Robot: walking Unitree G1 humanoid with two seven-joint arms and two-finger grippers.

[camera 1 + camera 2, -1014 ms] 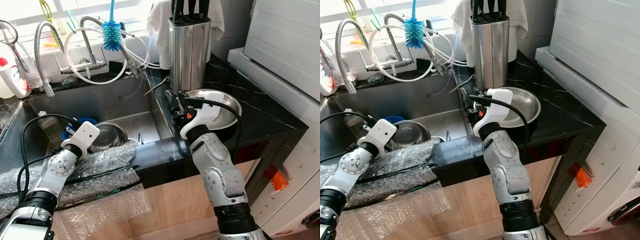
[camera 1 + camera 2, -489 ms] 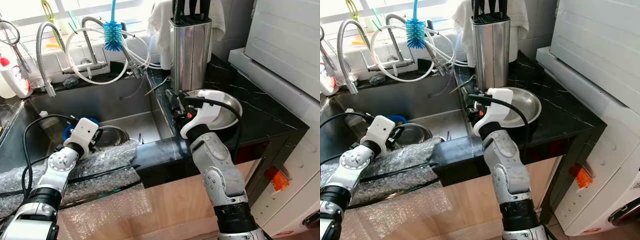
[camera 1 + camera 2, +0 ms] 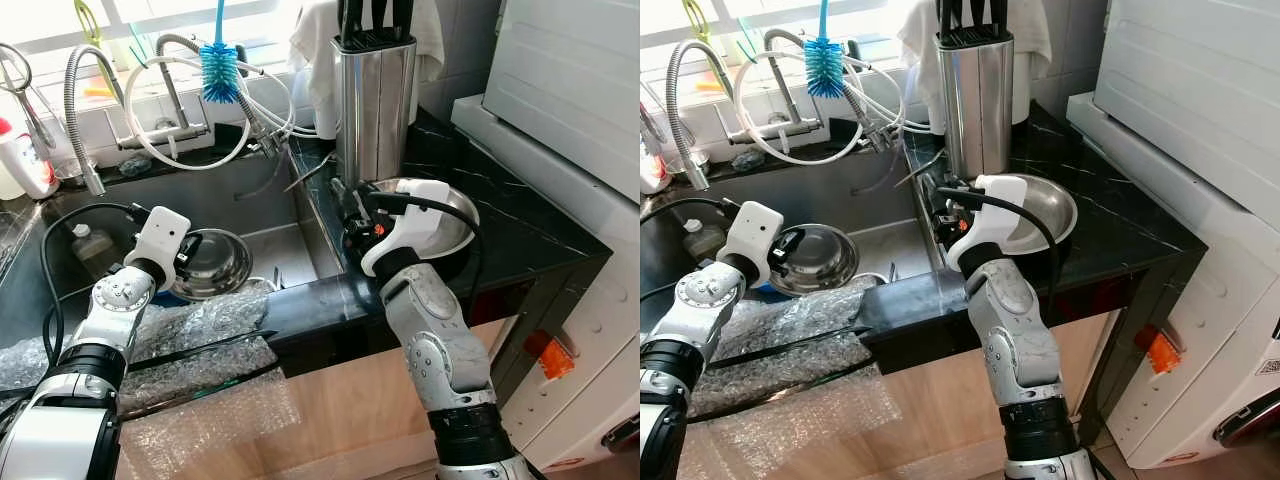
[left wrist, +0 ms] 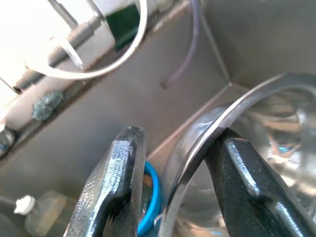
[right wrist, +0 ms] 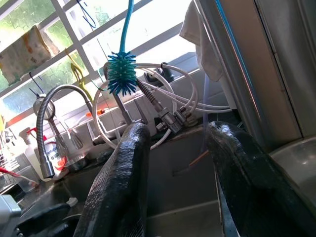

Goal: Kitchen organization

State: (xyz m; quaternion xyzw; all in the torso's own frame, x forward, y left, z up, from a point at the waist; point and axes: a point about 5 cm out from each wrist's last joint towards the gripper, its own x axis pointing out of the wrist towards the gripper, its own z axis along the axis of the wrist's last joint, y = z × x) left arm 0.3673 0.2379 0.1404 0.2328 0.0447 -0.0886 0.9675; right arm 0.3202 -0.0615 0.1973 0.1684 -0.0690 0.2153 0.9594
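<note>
Steel bowl (image 3: 207,262) in sink (image 3: 290,245): left gripper (image 4: 173,185) open around rim; right gripper (image 5: 177,173) spread, idle. Next: carry to bench (image 3: 520,235).

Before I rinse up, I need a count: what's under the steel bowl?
A blue ring peeks out beneath the steel bowl the left tool's open fingers straddle; the rest is covered.

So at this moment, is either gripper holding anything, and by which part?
The left gripper holds nothing: it is open around the steel bowl's rim, one finger inside and one outside, with the bowl in the sink. The right gripper is open and holds nothing.
</note>
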